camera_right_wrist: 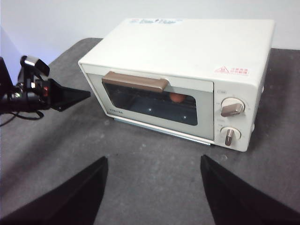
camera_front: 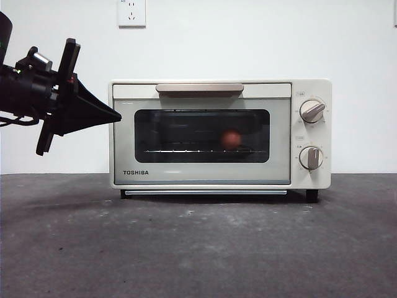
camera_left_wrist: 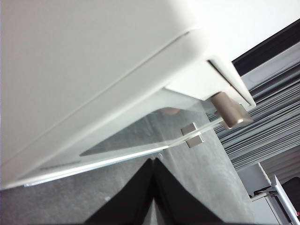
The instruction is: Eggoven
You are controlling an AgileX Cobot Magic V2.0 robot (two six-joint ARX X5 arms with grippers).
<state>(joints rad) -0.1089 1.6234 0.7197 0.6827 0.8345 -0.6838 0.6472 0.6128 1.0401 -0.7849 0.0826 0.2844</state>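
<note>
Left gripper (camera_front: pixel 115 115) at the oven's left edge, jaws pressed together to a point, holding nothing; toaster oven (camera_front: pixel 205 177) standing mid-table, door closed under the beige handle (camera_front: pixel 199 88); egg (camera_front: pixel 231 139) inside on the rack, right of centre; two knobs (camera_front: pixel 312 112) at far right; right gripper (camera_right_wrist: pixel 153 171) hovering well back from the oven, jaws partly open, empty.

A dark grey tabletop (camera_front: pixel 198 248) fills the foreground — its surface mottled with pale scuffs and worn patches. Behind it rises a plain white wall (camera_front: pixel 260 37), and high on that wall sits a white power socket (camera_front: pixel 131 12), cut off by the frame's upper edge. In the left wrist view, grey slatted panels (camera_left_wrist: pixel 267 126) stand beyond the tabletop's far edge — what they belong to cannot be told.
</note>
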